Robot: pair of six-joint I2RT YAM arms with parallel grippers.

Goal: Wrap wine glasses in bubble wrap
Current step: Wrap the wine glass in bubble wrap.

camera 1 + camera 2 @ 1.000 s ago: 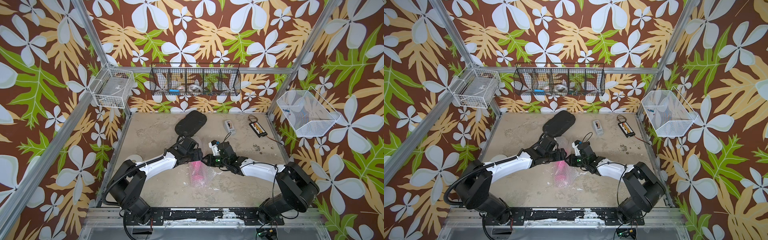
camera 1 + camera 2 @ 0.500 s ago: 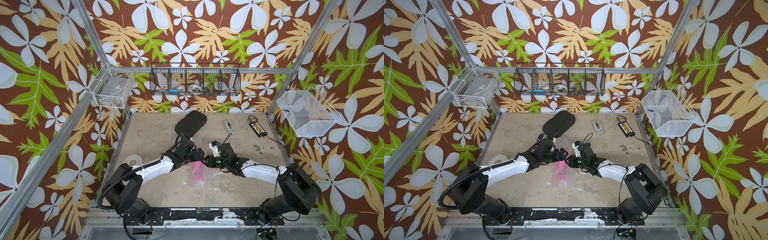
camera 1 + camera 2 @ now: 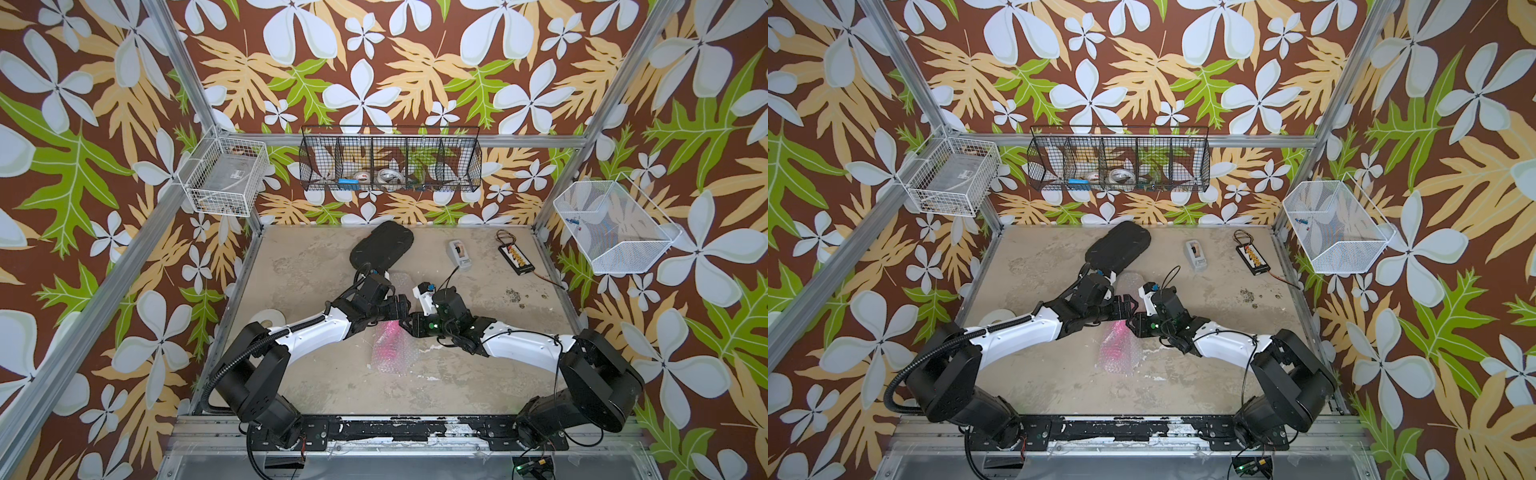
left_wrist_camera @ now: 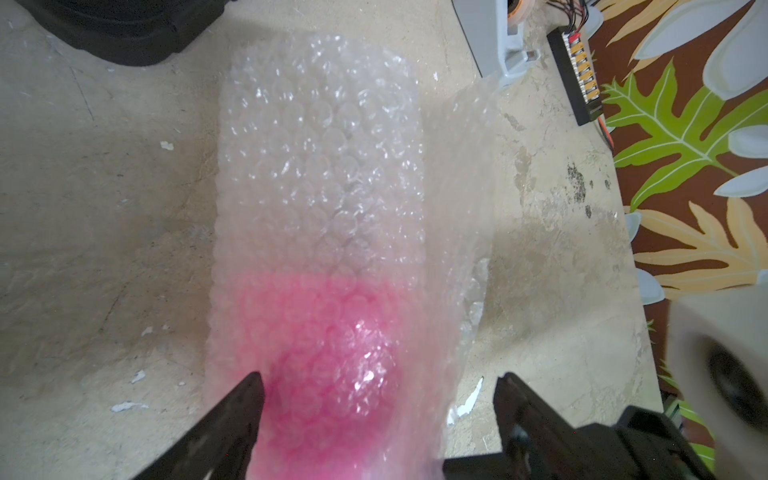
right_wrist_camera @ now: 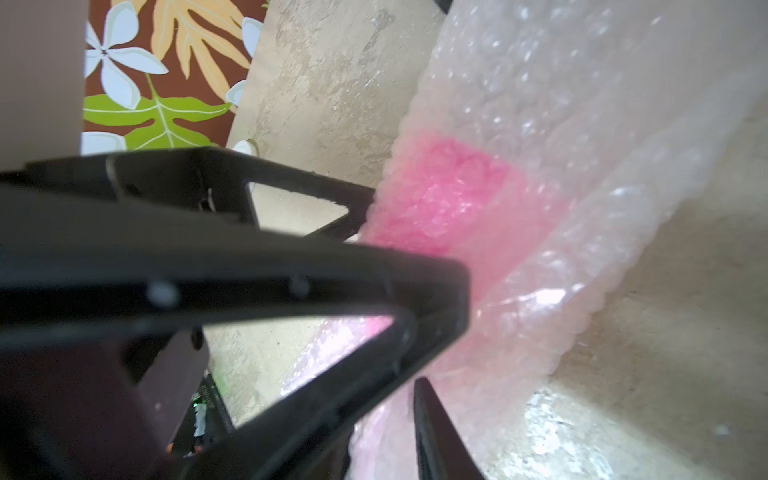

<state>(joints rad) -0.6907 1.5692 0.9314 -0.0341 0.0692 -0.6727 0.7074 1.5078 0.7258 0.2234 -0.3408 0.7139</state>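
The pink wine glass [image 3: 388, 332] [image 3: 1115, 345] lies on its side mid-table, rolled inside the clear bubble wrap [image 3: 390, 359] [image 3: 1121, 359]. My left gripper [image 3: 400, 307] [image 4: 379, 378] is open, its fingers either side of the wrapped wine glass [image 4: 332, 353], with the empty end of the bubble wrap [image 4: 320, 166] stretching beyond. My right gripper [image 3: 409, 326] [image 5: 390, 411] meets it from the opposite side, jaws narrow with a fold of bubble wrap [image 5: 540, 104] between them. A left finger [image 5: 332, 270] crosses the right wrist view and hides part of the right jaws. Pink wine glass [image 5: 440, 195] shows through the wrap.
A black oval case [image 3: 382, 249] lies at the back, just beyond the wrap. A grey tape dispenser [image 3: 459, 253] and a black connector board [image 3: 517, 257] sit back right. A white tape roll [image 3: 270, 320] lies left, by the left arm. Wire baskets hang on the walls.
The left arm has swung a little, its elbow moving left, while its gripper stays over the wrapped glass. The right gripper holds its place. The bundle's near end has shifted a little to the left.
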